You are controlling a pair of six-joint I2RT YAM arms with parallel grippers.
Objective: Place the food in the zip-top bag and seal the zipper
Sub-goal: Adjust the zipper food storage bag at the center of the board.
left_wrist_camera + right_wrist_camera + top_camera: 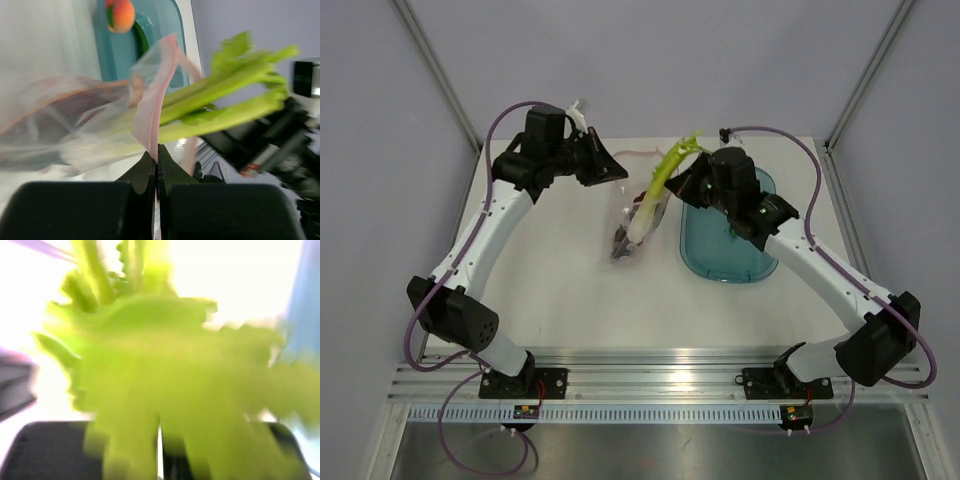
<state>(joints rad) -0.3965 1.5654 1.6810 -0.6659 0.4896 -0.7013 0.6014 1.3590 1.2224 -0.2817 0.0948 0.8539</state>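
The clear zip-top bag [638, 222] lies mid-table, its mouth lifted toward the back. My left gripper [617, 170] is shut on the bag's pinkish-red zipper strip [149, 112], pinched between the jaws [157, 150]. The light green stalks [658, 185] lie with their pale base in the bag and their leafy tops sticking out of the mouth [220, 97]. My right gripper [690, 165] is shut beside the leafy end, which fills the blurred right wrist view [160, 370]. A dark reddish piece [620, 246] lies at the bag's bottom. The peach [120, 14] and the dark green chili [142, 41] lie in the tray.
The teal oblong tray [725, 245] sits right of the bag, under my right arm, and also shows in the left wrist view [165, 45]. Grey walls and frame posts close off the back and sides of the white table [550, 280].
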